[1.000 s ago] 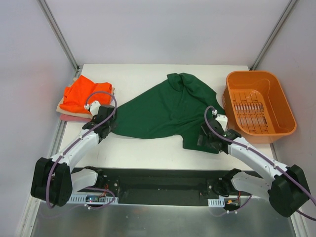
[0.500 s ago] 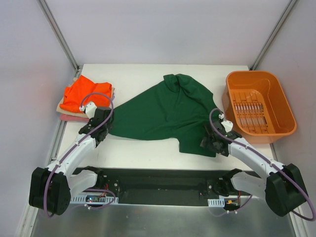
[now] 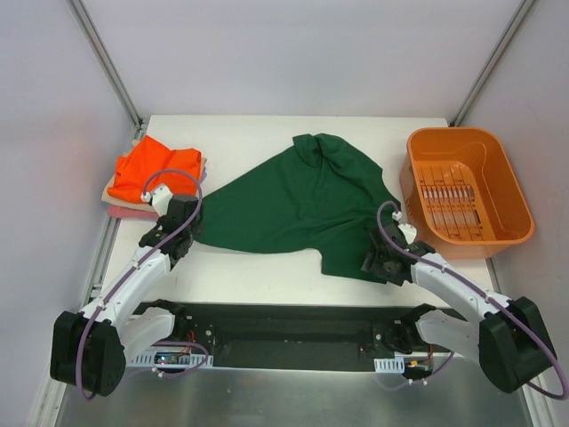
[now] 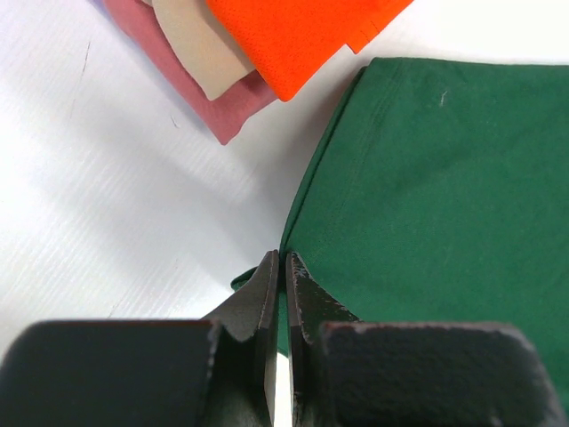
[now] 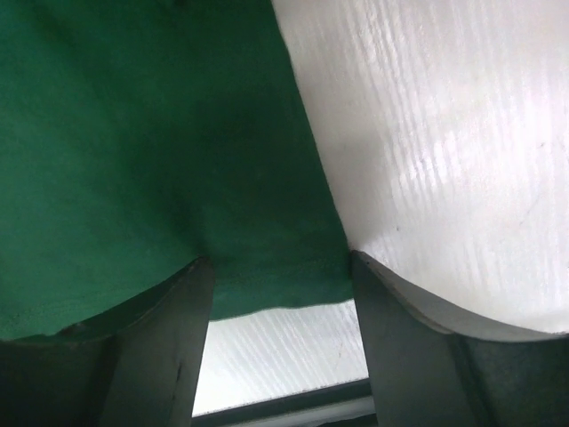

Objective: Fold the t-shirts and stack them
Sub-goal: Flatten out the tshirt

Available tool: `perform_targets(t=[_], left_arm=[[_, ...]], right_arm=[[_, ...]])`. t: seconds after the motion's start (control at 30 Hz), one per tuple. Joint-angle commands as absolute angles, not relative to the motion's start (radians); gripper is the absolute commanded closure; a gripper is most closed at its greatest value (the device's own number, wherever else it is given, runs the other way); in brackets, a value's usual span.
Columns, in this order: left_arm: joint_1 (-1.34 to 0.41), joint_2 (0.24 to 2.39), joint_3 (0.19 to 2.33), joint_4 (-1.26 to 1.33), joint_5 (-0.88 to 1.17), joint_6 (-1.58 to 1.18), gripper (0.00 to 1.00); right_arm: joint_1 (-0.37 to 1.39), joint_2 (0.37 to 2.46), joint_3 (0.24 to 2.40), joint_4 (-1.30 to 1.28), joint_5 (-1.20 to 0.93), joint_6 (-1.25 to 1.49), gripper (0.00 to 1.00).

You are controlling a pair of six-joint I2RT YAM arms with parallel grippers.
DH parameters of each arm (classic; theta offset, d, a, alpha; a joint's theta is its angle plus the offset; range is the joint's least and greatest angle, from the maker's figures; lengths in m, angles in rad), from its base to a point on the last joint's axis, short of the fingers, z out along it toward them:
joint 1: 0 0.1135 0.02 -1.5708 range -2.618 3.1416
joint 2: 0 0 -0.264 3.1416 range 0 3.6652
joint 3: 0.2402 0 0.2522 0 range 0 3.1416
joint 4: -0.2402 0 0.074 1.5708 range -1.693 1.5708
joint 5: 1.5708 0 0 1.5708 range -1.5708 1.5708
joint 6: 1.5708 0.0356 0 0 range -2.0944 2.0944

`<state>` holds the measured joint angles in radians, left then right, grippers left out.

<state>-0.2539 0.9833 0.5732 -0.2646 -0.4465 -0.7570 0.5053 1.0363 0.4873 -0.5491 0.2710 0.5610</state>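
Clamps green t-shirt [image 3: 293, 200] corner in left hand [image 4: 277, 260]; straddles hem with right hand [image 5: 277, 263] apart; risks pinching only the edge, then slipping.

Pale grey walls [image 3: 293, 53] are enclosing a white table [image 3: 258, 133], two slanting metal posts [image 3: 105, 60] are rising behind its far corners, and even light is falling throughout.

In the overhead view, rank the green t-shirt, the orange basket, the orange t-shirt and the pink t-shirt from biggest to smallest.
1. green t-shirt, spread out
2. orange basket
3. orange t-shirt, folded
4. pink t-shirt: only an edge shows under the stack, so its real size is unclear
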Motion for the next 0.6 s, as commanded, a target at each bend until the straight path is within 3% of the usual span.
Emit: perform_targets(t=[0.0,0.07,0.43,0.57], left_arm=[[-0.247,0.976,0.568,-0.244,-0.437,-0.719,1.00],[-0.247,0.977,0.568,-0.245,-0.442,-0.721,1.00],[-0.247,0.965,0.603,-0.259,-0.391,-0.709,1.00],[-0.247,0.927,0.685,-0.262,-0.321,-0.669,1.00]], right_arm=[[0.503,1.104,0.497,-0.517,0.244,0.566,0.38],[0.503,1.126,0.500,-0.514,0.233,0.569,0.43],[0.502,1.077,0.561,-0.492,0.293,0.500,0.99],[0.480,1.006,0.720,-0.570,0.339,0.411,0.99]])
